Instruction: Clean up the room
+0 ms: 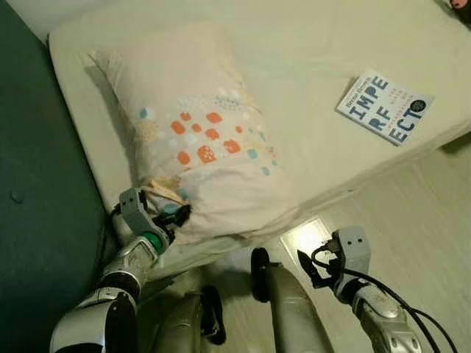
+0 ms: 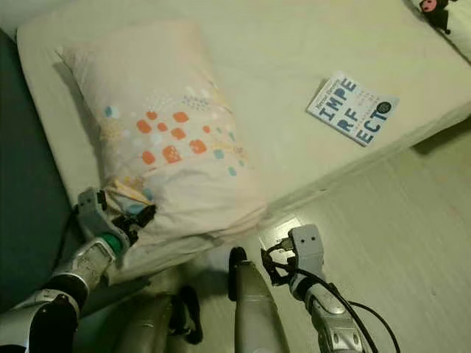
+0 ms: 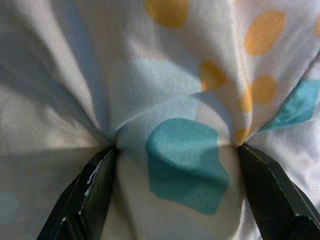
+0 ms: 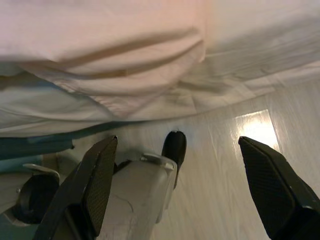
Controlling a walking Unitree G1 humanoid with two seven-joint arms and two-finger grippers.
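Observation:
A cream pillow [image 1: 199, 140] with orange and teal patches lies on the bed [image 1: 309, 44], its near end overhanging the mattress edge. My left gripper [image 1: 180, 215] is at the pillow's near left corner. The left wrist view has both black fingers [image 3: 92, 190] spread wide and pressed into the pillow cloth [image 3: 185, 165], which bunches between them. A white and blue book [image 1: 385, 107] lies on the bed to the right, near the edge. Over the floor, my right gripper [image 1: 305, 268] hangs open and holds nothing, in front of the bed's edge.
Pale wood floor [image 1: 412, 213] runs along the bed's right front side, with a bright patch of light [image 1: 307, 235]. A dark teal surface [image 1: 37, 184] borders the bed on the left. My own legs [image 1: 287, 309] stand below. A black plush toy [image 2: 434, 11] peeks in at the far corner.

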